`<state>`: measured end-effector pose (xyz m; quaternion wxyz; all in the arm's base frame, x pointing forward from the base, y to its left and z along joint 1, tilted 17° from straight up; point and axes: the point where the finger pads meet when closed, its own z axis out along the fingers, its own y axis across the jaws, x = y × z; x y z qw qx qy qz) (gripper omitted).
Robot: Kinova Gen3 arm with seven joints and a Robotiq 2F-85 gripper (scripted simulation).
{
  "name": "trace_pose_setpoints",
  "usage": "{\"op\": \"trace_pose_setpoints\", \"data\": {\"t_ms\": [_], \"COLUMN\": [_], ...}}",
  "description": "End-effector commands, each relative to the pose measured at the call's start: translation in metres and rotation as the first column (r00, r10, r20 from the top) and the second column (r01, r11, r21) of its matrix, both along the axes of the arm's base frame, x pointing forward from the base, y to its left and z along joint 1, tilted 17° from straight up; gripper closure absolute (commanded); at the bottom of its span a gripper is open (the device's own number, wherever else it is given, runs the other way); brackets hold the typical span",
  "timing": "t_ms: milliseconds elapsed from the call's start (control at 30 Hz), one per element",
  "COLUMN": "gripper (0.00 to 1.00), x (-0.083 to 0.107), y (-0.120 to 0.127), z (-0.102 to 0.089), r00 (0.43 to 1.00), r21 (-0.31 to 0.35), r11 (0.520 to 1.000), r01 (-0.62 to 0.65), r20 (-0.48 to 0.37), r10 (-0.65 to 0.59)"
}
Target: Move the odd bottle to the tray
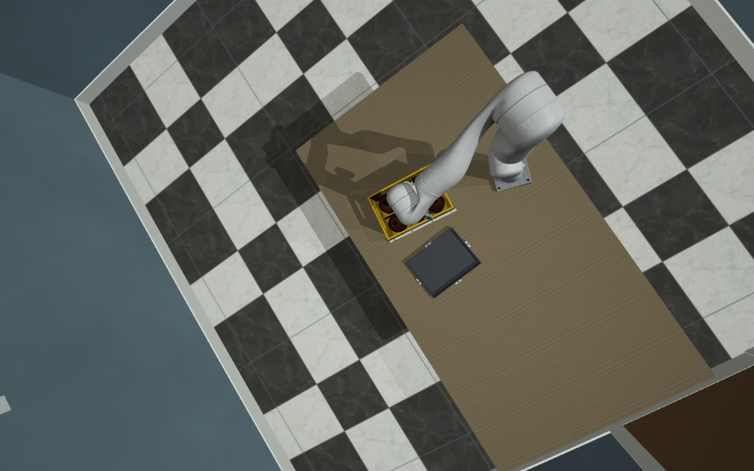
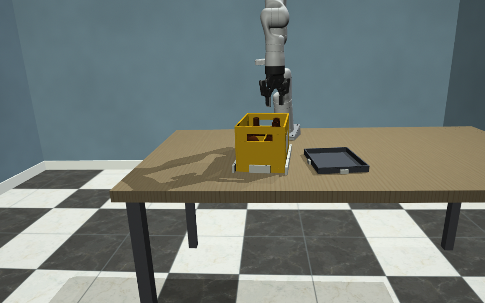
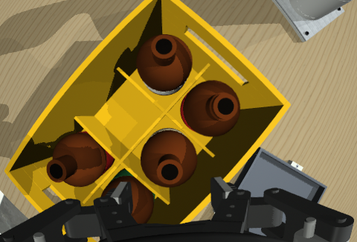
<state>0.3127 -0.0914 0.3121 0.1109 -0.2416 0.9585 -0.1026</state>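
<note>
A yellow crate point(image 3: 149, 118) stands on the table and holds several brown bottles. In the wrist view I see one bottle at the far cell point(image 3: 163, 59), one to its right point(image 3: 213, 106), one in the middle near cell point(image 3: 169, 160), one at the left point(image 3: 74, 164) and one partly hidden under the gripper point(image 3: 130, 199). The crate also shows in the exterior view point(image 2: 262, 142). My gripper point(image 2: 273, 98) hangs open and empty above the crate, clear of the bottle tops. The dark tray point(image 2: 335, 160) lies empty to the crate's right.
The arm's base point(image 2: 289, 124) stands on the table behind the crate. Small grey blocks point(image 2: 259, 168) sit against the crate's foot and the tray's sides. The table edge runs just in front of the crate.
</note>
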Motion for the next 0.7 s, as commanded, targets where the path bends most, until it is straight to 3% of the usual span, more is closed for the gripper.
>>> {"op": "trace_pose_setpoints", "data": {"t_ms": [0, 667], "gripper": [0.36, 0.36], "x": [0.0, 0.005], "y": [0.0, -0.002], "z": [-0.001, -0.017], "r00": [1.0, 1.0], "r21": [0.0, 0.0], "r11": [1.0, 1.0], "r01": [0.0, 0.0], "r20": [0.0, 0.0], "r10": [0.0, 0.0]}}
